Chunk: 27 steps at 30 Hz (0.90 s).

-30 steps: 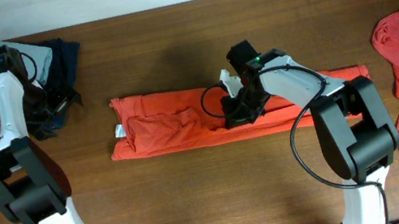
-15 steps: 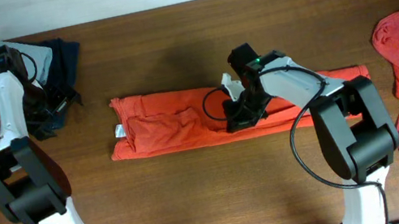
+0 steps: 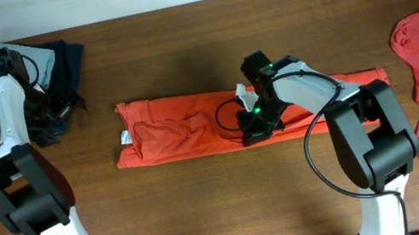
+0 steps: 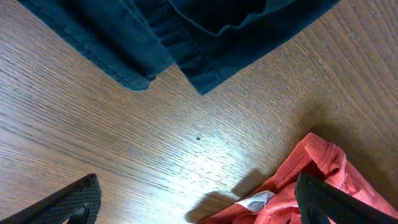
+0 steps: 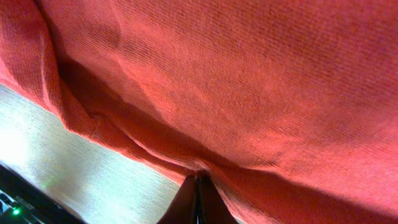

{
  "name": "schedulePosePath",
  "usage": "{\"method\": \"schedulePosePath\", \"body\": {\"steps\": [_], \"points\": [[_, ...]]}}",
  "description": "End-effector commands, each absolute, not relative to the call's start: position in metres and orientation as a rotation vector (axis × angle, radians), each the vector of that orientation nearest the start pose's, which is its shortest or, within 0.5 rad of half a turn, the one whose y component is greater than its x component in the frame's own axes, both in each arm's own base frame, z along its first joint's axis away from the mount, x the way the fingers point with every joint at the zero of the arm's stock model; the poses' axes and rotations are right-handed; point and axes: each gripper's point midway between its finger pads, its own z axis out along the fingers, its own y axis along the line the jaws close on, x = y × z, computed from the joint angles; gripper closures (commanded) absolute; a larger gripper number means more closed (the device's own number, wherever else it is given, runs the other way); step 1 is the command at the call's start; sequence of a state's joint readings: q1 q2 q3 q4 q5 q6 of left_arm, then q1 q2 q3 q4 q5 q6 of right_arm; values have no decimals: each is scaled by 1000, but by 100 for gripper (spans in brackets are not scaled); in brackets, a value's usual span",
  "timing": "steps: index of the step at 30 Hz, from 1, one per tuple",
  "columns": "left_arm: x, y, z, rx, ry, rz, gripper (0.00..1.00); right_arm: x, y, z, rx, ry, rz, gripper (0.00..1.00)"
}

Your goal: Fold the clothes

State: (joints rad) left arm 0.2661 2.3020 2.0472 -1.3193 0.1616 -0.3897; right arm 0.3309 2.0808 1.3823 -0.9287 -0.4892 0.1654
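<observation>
Right gripper (image 5: pixel 196 185), mostly cut off below, pinches the folded T-shirt (image 3: pixel 182 131).

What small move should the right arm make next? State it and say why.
Probably lower the pinched edge slightly and let it go. The right gripper looks shut on the near edge of the T-shirt, which lies as a long strip on the table. Laying the cloth down would finish this fold.

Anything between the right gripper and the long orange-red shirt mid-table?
Nothing visible. The right gripper is shut at the near edge of the folded orange-red cotton T-shirt, apparently pinching the fabric.
</observation>
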Motion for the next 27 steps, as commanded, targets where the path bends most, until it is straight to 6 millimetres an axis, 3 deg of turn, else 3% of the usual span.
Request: {"method": "schedulePosePath", "body": {"steps": [1, 7, 18, 21, 27], "points": [[443, 91, 69, -1015, 2956, -265, 1, 309, 197, 4, -239, 3242, 768, 96], [443, 91, 69, -1015, 2956, -265, 1, 313, 198, 15, -239, 3232, 781, 96], [443, 91, 69, -1016, 2957, -265, 1, 335, 196, 59, -342, 3187, 737, 96], [443, 91, 69, -1015, 2956, -265, 1, 349, 181, 62, -323, 3173, 616, 96], [443, 91, 69, -1015, 2956, -265, 1, 359, 138, 50, -252, 3195, 355, 96]]}}
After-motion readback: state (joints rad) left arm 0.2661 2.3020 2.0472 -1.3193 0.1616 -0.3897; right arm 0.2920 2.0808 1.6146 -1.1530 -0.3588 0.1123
